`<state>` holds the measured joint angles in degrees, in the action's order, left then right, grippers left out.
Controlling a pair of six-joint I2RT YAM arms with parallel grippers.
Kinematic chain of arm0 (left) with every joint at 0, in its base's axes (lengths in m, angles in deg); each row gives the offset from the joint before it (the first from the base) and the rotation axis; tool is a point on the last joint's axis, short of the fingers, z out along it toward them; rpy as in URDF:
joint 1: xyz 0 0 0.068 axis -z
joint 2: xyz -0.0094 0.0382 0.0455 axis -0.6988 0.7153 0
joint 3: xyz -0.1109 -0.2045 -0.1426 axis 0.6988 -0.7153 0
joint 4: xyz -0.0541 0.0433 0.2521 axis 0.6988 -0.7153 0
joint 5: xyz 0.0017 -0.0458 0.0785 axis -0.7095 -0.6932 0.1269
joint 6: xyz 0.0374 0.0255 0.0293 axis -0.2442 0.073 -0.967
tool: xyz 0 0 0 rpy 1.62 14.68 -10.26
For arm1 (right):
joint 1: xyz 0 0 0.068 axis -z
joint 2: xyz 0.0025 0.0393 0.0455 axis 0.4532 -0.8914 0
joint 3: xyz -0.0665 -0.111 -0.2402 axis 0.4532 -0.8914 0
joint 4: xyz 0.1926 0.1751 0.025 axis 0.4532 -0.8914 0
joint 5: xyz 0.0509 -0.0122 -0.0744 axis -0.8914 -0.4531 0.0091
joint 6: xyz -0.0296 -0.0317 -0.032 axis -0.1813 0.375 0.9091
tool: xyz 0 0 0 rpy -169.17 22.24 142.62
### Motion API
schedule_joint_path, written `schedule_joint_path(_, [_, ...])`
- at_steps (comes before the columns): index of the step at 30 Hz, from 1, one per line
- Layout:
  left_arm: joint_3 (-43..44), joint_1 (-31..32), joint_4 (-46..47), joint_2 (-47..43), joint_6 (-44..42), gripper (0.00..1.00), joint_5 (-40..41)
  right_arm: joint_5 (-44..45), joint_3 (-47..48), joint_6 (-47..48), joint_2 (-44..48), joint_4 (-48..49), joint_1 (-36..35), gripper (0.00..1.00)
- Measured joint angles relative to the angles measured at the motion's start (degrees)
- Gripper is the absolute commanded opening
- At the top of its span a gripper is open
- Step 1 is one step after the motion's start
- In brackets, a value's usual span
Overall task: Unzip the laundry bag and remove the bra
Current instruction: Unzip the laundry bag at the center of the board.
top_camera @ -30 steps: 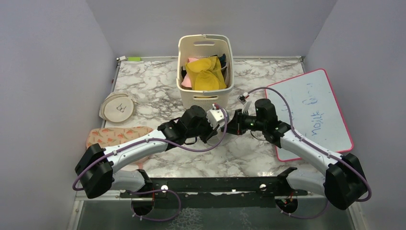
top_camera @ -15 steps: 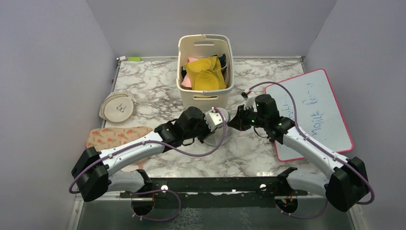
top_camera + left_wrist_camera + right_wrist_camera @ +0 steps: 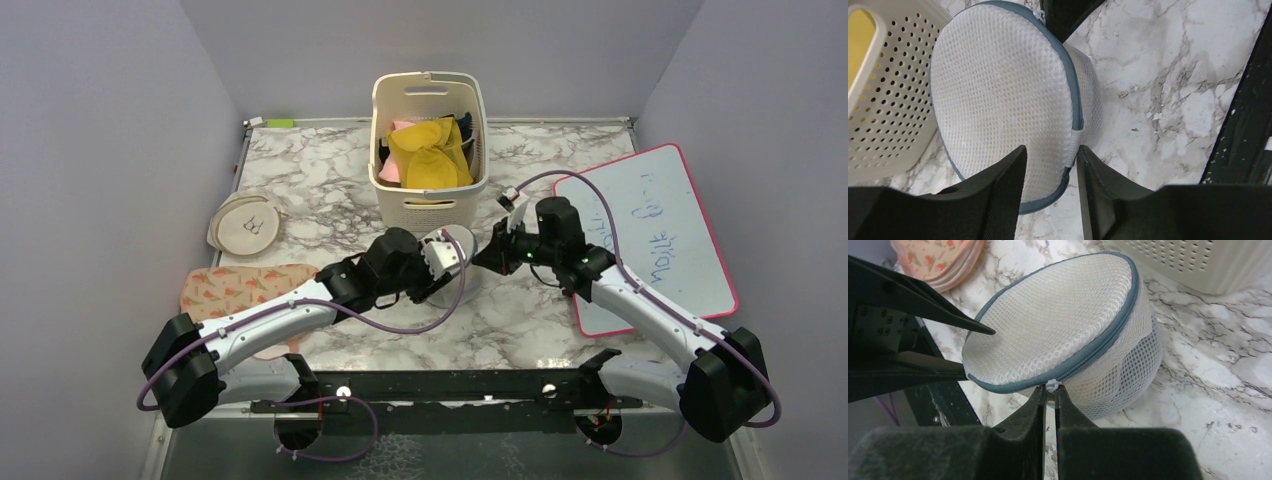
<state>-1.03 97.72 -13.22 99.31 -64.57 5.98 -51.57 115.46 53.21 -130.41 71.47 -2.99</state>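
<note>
The right gripper (image 3: 1050, 390) is pinched tight on the small white zip pull (image 3: 1050, 384), its two fingers almost meeting with only the tab between them. The pull hangs from the blue-grey zip trim (image 3: 1103, 340) at the edge of the laundry bag (image 3: 1058, 325) nearest this hand. Along the stretch of rim seen from the right wrist, the zip looks closed.

The left gripper (image 3: 1049, 155) is opening around the opposite edge of the bag. One finger is over the flat mesh face and the other beside the side wall, with the trim and a white tab between them.

The bag is a shallow drum, wider than it is deep, so its broad span runs across its round face. It is tipped rather than lying level. The round face is turned up and towards the left arm, showing almost full-on in the left wrist view, and the drum's short axis leans the same way. The side wall shows beyond the trim. What lies inside does not show through the mesh.

Seen from above, the bag sits just in front of the basket (image 3: 430, 205), on the basket's near side, between the two grippers. Whether it touches the basket cannot be told. The marble table (image 3: 320, 180) is beneath it. A whiteboard (image 3: 650, 230) lies to the right of the basket. A flat beige round pouch (image 3: 245, 224) lies to its left, and a pink floral cloth (image 3: 245, 285) lies nearer than that pouch.
</note>
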Motion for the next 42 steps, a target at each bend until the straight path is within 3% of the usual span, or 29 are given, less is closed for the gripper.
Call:
schedule_joint_path(3, [0.15,-0.02,-0.02,0.00,1.11,0.53,-1.27,-2.80,-0.42,0.35,-0.02,0.59,0.04,0.01])
schedule_joint_path(9, [4.57,-0.02,1.09,1.42,7.85,0.53,-3.65,-5.33,-0.92,0.61,0.07,0.94,0.04,0.01])
schedule_joint_path(19, [7.54,-0.02,3.69,9.51,20.41,0.33,-1.51,-6.16,-1.16,0.17,0.09,1.66,0.04,0.01])
schedule_joint_path(22, [7.69,-0.02,3.28,10.40,20.94,0.17,-0.94,-6.58,-1.31,0.13,0.09,1.88,0.04,0.01])
schedule_joint_path(26, [9.49,-0.02,1.88,11.02,20.44,0.00,-0.55,-6.56,-1.51,0.13,0.11,2.01,0.07,0.01])
schedule_joint_path(42, [10.91,0.11,-5.20,6.45,4.24,0.00,0.46,2.56,-0.85,-1.14,1.64,-1.38,-0.09,0.01])
